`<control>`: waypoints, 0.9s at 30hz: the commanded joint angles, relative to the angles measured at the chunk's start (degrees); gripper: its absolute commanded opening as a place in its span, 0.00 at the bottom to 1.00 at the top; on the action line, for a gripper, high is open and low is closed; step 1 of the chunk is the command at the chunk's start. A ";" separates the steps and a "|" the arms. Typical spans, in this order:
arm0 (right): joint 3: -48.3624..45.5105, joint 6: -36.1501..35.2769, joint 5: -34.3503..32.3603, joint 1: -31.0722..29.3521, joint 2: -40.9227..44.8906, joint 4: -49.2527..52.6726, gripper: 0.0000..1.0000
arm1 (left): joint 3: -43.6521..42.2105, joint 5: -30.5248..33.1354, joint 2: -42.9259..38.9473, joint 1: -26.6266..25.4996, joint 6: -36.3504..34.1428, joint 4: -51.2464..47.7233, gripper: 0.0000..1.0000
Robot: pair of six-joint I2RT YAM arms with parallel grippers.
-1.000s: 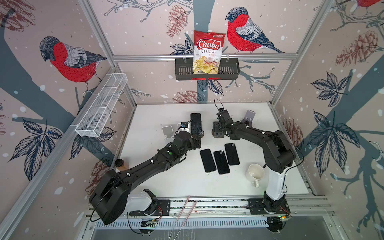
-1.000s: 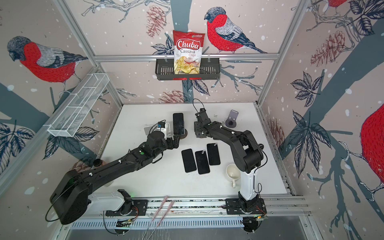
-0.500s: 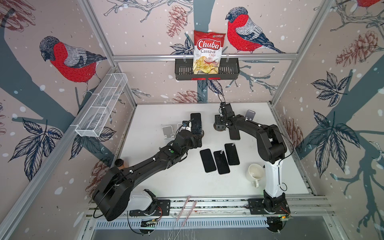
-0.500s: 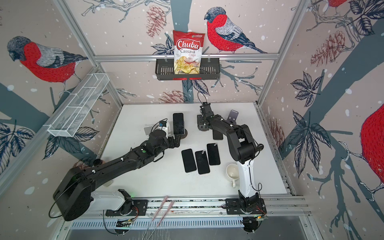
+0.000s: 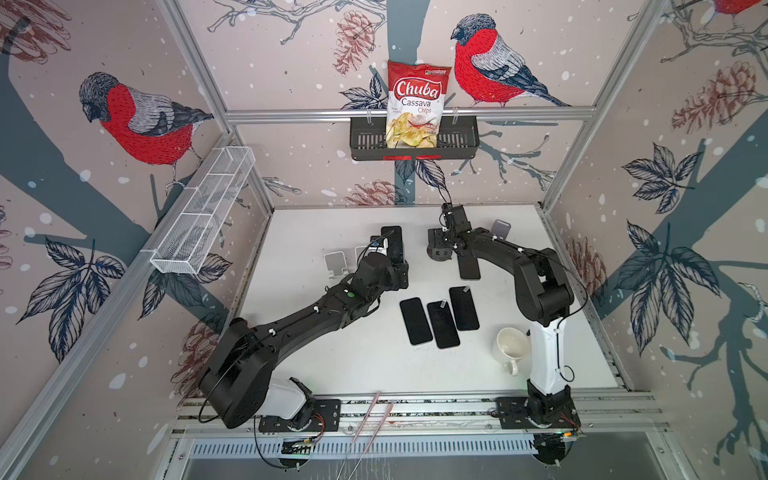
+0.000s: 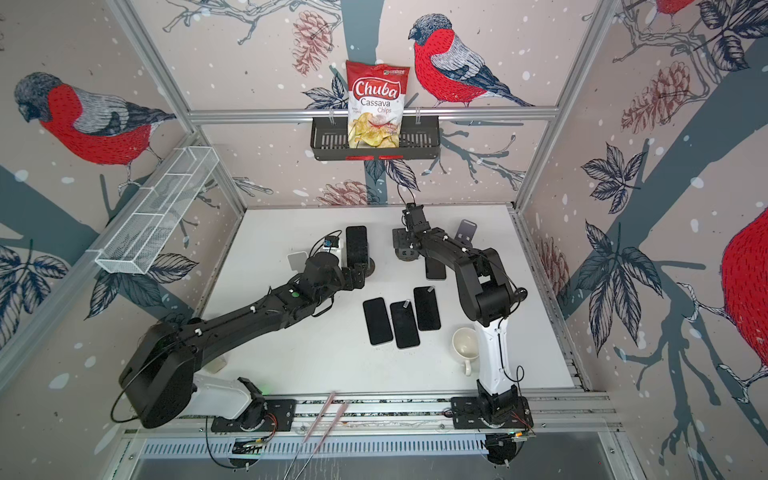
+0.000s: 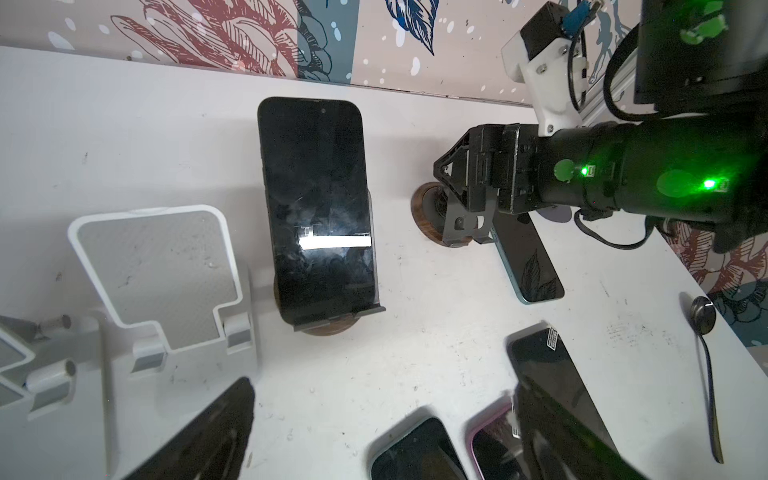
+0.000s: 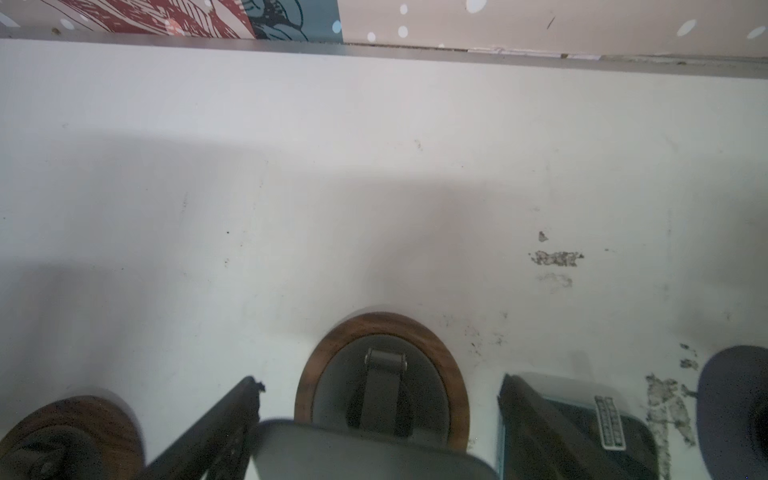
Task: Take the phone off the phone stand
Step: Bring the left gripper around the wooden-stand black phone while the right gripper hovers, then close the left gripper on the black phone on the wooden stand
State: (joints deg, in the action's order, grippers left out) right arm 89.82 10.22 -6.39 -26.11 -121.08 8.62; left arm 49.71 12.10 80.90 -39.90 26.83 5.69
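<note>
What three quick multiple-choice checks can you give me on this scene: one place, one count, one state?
1. The chips bag sits: A on the table; B in the black basket; C in the wire shelf.
2. Phones in the row by the mug: A two; B five; C three.
3. The phone facing the left wrist camera: A stands on its stand; B lies flat; C hangs from a gripper.
Answers: B, it stands upright in the wall basket; C, three dark slabs lie side by side; A, it leans on the stand's lip.
</note>
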 commanded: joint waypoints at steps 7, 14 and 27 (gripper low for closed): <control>-3.28 0.08 -0.71 0.74 9.95 -1.39 0.99 | 6.18 2.00 4.02 0.09 -0.65 -5.33 0.96; -12.64 3.45 -0.38 1.38 20.46 -3.89 0.99 | 9.99 1.76 6.74 0.09 -1.34 -7.38 0.96; -33.59 8.85 5.77 1.31 38.79 -11.78 0.99 | 18.28 2.63 13.24 0.09 -1.50 -14.25 0.97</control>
State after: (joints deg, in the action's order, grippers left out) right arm 57.98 17.23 -2.42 -24.73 -84.58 0.05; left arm 66.11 13.74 92.82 -39.90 25.50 -5.56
